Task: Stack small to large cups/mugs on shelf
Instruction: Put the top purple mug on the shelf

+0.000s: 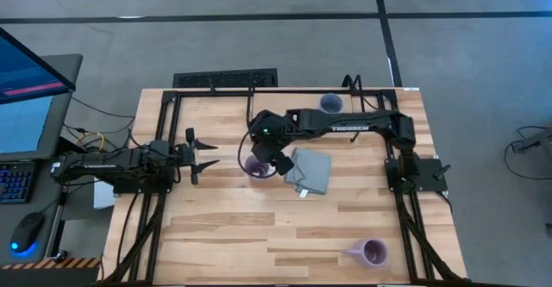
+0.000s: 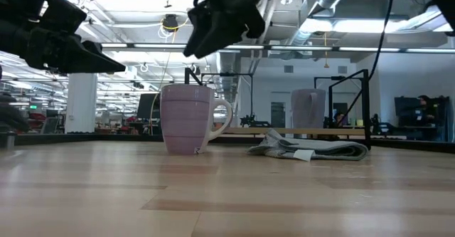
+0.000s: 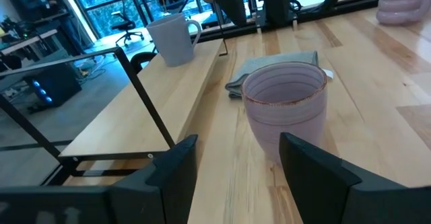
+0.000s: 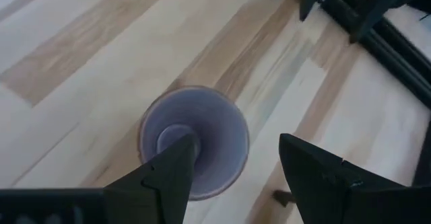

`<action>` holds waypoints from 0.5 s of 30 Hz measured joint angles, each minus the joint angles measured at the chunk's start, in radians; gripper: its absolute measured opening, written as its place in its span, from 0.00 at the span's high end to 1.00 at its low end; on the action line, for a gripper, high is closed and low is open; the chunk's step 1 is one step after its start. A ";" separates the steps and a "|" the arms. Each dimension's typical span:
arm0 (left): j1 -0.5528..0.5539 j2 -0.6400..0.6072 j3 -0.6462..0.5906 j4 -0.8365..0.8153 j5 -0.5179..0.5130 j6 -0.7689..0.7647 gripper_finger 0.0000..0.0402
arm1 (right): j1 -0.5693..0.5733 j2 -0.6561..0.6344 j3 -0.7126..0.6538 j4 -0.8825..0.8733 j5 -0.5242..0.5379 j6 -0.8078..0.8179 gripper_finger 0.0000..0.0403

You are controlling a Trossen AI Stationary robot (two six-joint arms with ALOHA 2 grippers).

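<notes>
A purple mug (image 1: 256, 167) (image 2: 188, 119) (image 4: 194, 140) stands upright on its base at the table's middle, its handle toward the right. My right gripper (image 1: 262, 159) (image 4: 236, 146) hangs open a little above the mug's rim and slants down; nothing is between its fingers. My left gripper (image 1: 210, 156) (image 3: 237, 143) waits open at the left and points level at the same mug. A blue-grey mug (image 1: 331, 104) (image 3: 174, 38) stands at the far edge. A lavender mug (image 1: 373, 252) stands at the near right. The black rod shelf (image 1: 226, 78) is at the far edge.
A folded grey cloth (image 1: 309, 171) (image 2: 309, 149) lies flat just right of the middle mug. Black arm frames (image 1: 160, 123) run along the table's left, right and far sides. Bare wood lies in front of the mug, toward the near edge.
</notes>
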 joint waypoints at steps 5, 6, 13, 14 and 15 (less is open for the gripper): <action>0.000 0.000 0.000 -0.002 0.000 0.000 0.50 | -0.006 0.034 -0.002 0.025 -0.002 0.000 0.40; 0.000 0.000 0.000 -0.003 0.000 0.000 0.50 | -0.006 0.042 0.004 0.055 -0.002 0.000 0.40; 0.000 0.000 0.000 -0.013 0.000 -0.001 0.50 | -0.006 0.099 0.000 0.055 -0.002 0.002 0.40; 0.000 0.000 0.000 -0.013 0.000 0.000 0.50 | -0.006 0.098 0.000 0.055 -0.002 0.002 0.40; 0.000 0.000 0.000 -0.013 0.000 0.000 0.50 | -0.006 0.099 0.001 0.068 -0.002 0.002 0.40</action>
